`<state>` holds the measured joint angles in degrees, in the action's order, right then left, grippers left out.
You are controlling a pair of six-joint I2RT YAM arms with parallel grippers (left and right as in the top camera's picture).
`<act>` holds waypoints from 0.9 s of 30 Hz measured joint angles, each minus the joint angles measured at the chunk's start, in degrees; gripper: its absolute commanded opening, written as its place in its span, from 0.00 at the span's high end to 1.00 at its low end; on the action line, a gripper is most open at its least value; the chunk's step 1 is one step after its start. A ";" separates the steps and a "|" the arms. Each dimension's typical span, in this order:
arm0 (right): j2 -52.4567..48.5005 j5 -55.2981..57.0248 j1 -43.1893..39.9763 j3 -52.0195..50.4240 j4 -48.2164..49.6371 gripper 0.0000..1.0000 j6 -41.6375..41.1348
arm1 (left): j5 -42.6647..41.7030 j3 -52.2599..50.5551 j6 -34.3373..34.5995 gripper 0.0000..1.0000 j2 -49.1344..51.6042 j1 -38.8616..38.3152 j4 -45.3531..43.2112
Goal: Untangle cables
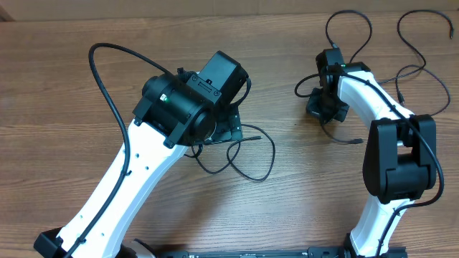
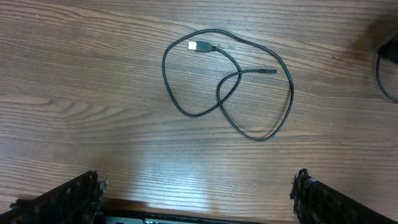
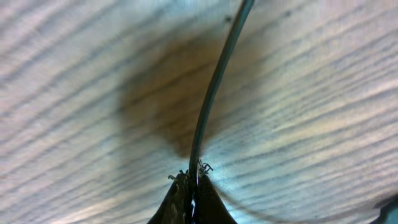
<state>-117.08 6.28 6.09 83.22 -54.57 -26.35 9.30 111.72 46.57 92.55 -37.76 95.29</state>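
My right gripper [image 3: 193, 177] is pinched fully shut on one thin cable [image 3: 214, 93], low over the table [image 3: 74, 74] at the far right. I judge it is held there so that the strand can be drawn out straight. My left gripper [image 2: 198, 183] hangs wide open and empty above a second cable [image 2: 255, 72] — this one lies near the table's middle in a loose loop crossing itself — placed, I think, to come down on it.

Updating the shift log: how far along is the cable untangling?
Done: one cable lies alone, loosely looped, near the open left gripper. In hand: the right gripper is shut on a second cable. Left: the cords around it look unsorted.
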 measured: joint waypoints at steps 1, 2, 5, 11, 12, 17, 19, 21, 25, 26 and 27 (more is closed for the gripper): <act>0.00 -0.07 0.00 0.02 0.55 0.96 0.09 | 0.00 0.00 0.00 0.00 0.00 0.00 0.02; 0.00 -0.07 0.00 0.02 1.05 0.96 0.07 | 0.00 0.00 0.00 0.00 0.00 0.00 0.04; 0.00 -0.07 0.00 0.02 2.27 0.96 0.07 | 0.00 0.00 0.00 0.01 0.00 0.00 0.11; 0.00 -0.07 0.00 0.02 2.64 0.94 0.04 | 0.00 0.00 -0.02 0.00 0.00 0.00 0.37; 0.00 -0.09 0.00 0.02 2.56 0.94 0.04 | 0.00 -0.02 0.00 0.00 0.00 0.00 0.35; 0.00 -0.09 0.00 0.02 1.86 0.82 0.00 | 0.00 0.00 0.00 0.00 0.00 0.00 0.35; 0.00 -0.02 0.00 0.02 1.73 0.56 0.09 | 0.00 0.00 0.00 0.00 0.00 0.00 0.37; 0.02 -0.07 -0.02 0.04 1.57 0.39 0.17 | 0.02 0.00 0.00 0.00 0.00 0.00 0.37; 0.02 -0.09 0.00 0.04 1.51 0.30 0.39 | 0.04 -0.02 0.00 0.00 0.00 0.00 0.39; 0.02 -0.09 0.00 0.04 1.46 0.28 0.35 | 0.15 0.00 0.00 0.00 0.00 0.00 0.39; 0.02 -0.07 0.00 0.04 1.42 0.26 0.44 | 0.17 -0.02 0.00 0.01 0.00 0.00 0.39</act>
<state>-117.05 6.22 6.09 83.26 -53.15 -25.91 9.47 111.70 46.57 92.55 -37.76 95.68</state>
